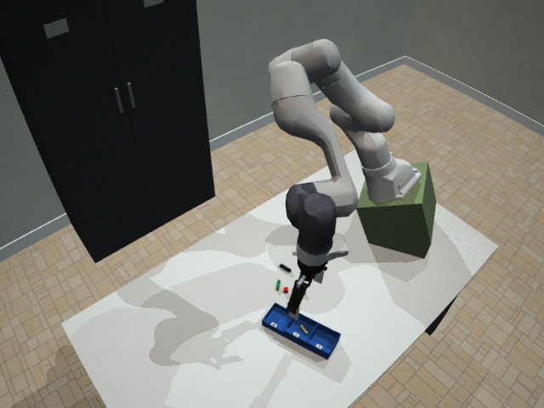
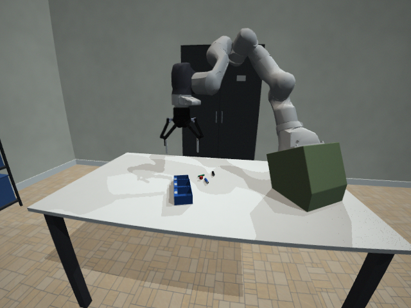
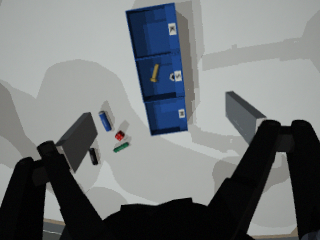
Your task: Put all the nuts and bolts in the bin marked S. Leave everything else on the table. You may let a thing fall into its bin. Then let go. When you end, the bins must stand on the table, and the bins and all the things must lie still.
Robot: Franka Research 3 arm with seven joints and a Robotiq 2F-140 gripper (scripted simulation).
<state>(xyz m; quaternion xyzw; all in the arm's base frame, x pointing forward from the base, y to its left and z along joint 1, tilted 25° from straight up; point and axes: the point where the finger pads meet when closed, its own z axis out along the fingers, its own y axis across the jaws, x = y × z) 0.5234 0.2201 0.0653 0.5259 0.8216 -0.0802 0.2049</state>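
Note:
My gripper (image 1: 293, 314) (image 2: 182, 151) (image 3: 158, 113) is wide open and empty, high above the table. A blue tray (image 1: 333, 347) (image 2: 183, 199) (image 3: 148, 118) with three labelled bins stands on the table. A brass bolt (image 1: 303, 328) (image 3: 155, 73) lies in its middle bin. A small ring-like thing, apparently a nut (image 3: 172, 77), lies there too, against the label, which seems to read S. No nut or bolt shows on the table in the wrist view; the fingers hide parts of it.
A blue cylinder (image 2: 206, 180) (image 3: 104, 121), a red piece (image 1: 286, 290) (image 3: 119, 135), a green piece (image 1: 278, 285) (image 3: 121, 147) and a black cylinder (image 1: 285, 268) (image 2: 212, 173) (image 3: 93, 156) lie on the table beside the tray. The green block (image 1: 395, 228) (image 2: 325, 172) bears the arm.

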